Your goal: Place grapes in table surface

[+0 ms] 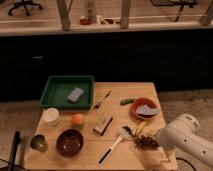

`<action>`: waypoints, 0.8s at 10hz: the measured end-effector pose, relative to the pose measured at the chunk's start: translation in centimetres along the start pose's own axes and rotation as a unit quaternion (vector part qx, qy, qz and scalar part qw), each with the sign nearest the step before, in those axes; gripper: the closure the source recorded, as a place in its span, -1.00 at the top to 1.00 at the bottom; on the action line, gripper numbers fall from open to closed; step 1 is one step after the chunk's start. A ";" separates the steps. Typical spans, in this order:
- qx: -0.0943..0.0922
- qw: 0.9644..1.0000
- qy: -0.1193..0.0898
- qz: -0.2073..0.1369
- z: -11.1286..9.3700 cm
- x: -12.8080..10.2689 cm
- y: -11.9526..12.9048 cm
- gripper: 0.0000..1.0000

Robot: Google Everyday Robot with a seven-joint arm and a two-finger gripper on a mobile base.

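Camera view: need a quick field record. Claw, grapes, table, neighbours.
claw: front right of the table, right beside the grapes, on the white arm reaching in from the right
grapes: dark cluster right of the white brush; unclear whether they rest on the wood
table surface: light wood, carrying all the items
left side: maroon bowl in front, orange fruit behind it, green tray at the back

Matt, seemingly smooth pale-wood table surface (119,114)
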State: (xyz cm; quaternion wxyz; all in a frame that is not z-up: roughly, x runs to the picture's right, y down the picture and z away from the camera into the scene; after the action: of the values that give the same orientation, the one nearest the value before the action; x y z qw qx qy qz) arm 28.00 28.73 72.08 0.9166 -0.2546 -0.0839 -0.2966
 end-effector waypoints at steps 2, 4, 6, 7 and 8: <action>-0.004 1.000 -0.007 0.025 0.1 0.2 -0.3 0.60; -0.011 0.998 -0.019 0.066 0.2 0.4 -0.7 0.60; -0.016 0.995 -0.028 0.098 0.4 0.3 -0.9 0.60; -0.019 0.993 -0.034 0.112 0.9 -0.1 -1.3 0.60; -0.021 0.992 -0.039 0.118 1.3 -0.4 -1.6 0.60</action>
State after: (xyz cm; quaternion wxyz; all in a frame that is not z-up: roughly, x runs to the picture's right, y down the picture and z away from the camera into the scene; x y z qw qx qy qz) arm 26.72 28.57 73.75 0.9357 -0.2936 -0.0824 -0.1776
